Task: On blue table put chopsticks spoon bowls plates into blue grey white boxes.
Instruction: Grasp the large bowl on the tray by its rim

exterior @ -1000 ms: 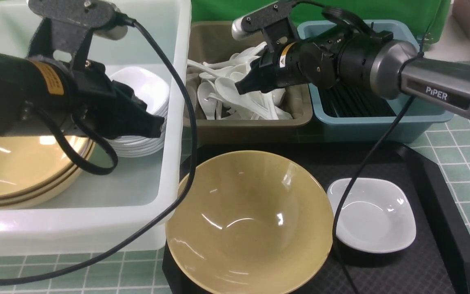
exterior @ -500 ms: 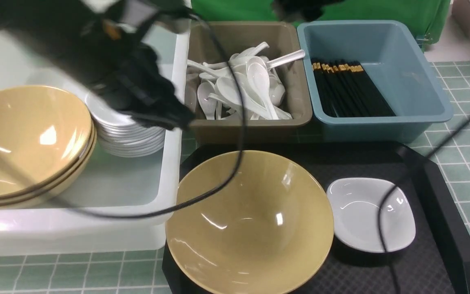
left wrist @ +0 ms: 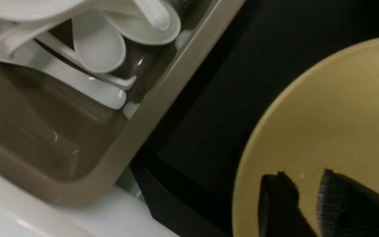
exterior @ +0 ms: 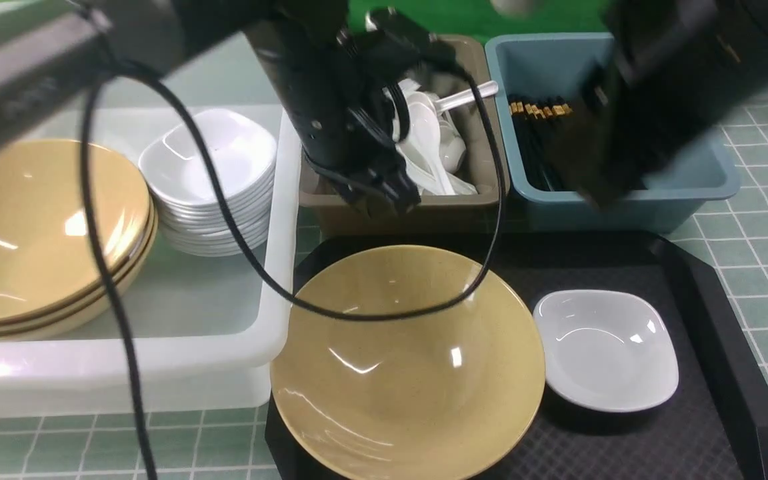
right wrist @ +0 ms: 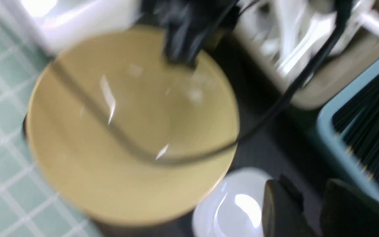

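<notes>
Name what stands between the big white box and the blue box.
The grey-brown box, filled with white spoons; the front view shows it.

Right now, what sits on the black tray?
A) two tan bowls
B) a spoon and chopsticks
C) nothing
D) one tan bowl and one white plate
D: a tan bowl and a white plate sit side by side on the black tray. The spoons lie in the grey-brown box and the chopsticks in the blue box.

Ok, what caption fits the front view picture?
Big mustard-tan glossy bowl and small white square dish sit on black tray.
</notes>
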Available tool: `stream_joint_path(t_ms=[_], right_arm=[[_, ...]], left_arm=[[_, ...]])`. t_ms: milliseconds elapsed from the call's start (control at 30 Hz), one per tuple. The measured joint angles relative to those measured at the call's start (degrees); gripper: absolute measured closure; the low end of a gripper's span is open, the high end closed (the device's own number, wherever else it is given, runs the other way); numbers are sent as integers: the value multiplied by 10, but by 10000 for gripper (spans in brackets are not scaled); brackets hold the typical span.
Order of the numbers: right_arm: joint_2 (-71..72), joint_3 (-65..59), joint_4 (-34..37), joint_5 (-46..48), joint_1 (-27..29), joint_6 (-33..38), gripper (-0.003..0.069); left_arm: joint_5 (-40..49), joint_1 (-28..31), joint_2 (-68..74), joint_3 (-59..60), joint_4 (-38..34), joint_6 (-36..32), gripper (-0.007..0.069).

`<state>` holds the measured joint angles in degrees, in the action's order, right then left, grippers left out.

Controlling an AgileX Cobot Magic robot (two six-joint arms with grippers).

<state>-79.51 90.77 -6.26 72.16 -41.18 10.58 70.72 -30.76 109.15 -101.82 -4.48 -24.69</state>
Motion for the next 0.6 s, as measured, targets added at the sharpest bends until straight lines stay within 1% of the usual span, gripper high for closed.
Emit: stream_joint_path(t_ms=[33, 100, 133, 167, 267, 433, 567, 600], right_arm=[[18, -37, 0, 1, -1, -3, 438], [30, -62, 0, 1, -1, -11, 438], [36, -77, 0, 1, -1, -15, 438], [36, -78, 0, 1, -1, -15, 438], [38, -92, 0, 0, -1, -19, 438], [40, -94, 0, -3, -1, -20, 436], [40, -94, -1, -12, -1, -17, 435], [40, -94, -1, -15, -1, -16, 434]], left_arm=[[0, -1, 15, 0, 6, -11, 382], [-5, -1, 28, 0, 8, -18, 317], [-13, -1, 38, 0, 11, -24, 267], [-14, -1, 39, 0, 13, -24, 254], [-24, -1, 59, -1, 28, -26, 186], [-21, -1, 87, -1, 30, -25, 183], [-11, -1, 111, -1, 10, -18, 193], [-11, -1, 116, -1, 5, -18, 207]])
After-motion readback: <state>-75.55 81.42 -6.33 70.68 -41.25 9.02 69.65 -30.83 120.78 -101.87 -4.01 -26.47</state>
